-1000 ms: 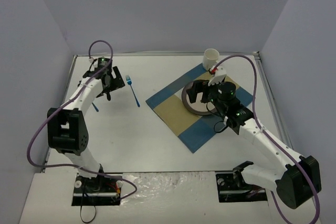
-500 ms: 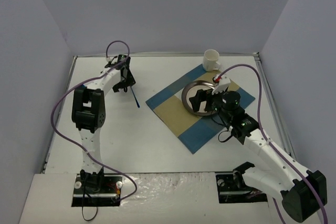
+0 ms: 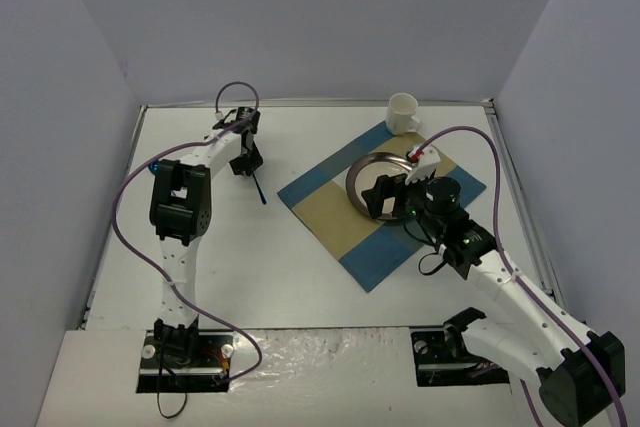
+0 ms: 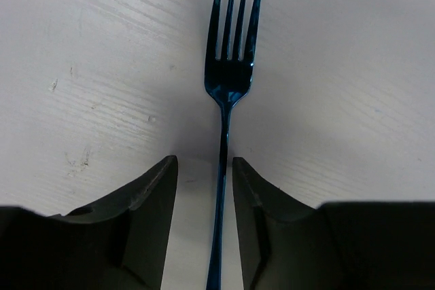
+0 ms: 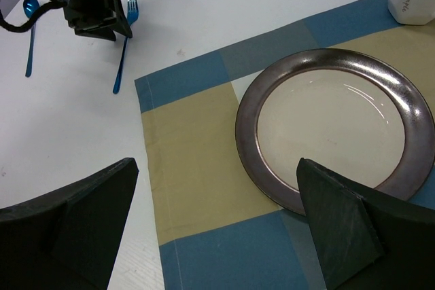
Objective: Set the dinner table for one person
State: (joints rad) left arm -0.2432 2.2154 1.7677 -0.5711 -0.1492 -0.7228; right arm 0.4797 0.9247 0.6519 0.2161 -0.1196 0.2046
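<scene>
A blue fork (image 4: 231, 79) lies flat on the white dinner table (image 3: 250, 257), left of the placemat. My left gripper (image 4: 204, 161) is down over its handle with one finger on each side. The right finger is almost against the handle, and a gap remains on the left. From above, the left gripper (image 3: 243, 162) sits at the fork's (image 3: 257, 185) far end. My right gripper (image 5: 216, 164) hangs wide open above the checked placemat (image 5: 197, 168), over the dark-rimmed plate (image 5: 333, 120), holding nothing.
A white cup (image 3: 402, 112) stands at the placemat's (image 3: 330, 209) far corner. A blue spoon (image 5: 30, 32) lies near the left wall, beyond the fork (image 5: 124, 45). Lavender walls close in the table on three sides.
The left arm swung right from the spoon side to the fork, came down over its handle and narrowed its jaws. The right gripper drew back a little over the plate, still open.
</scene>
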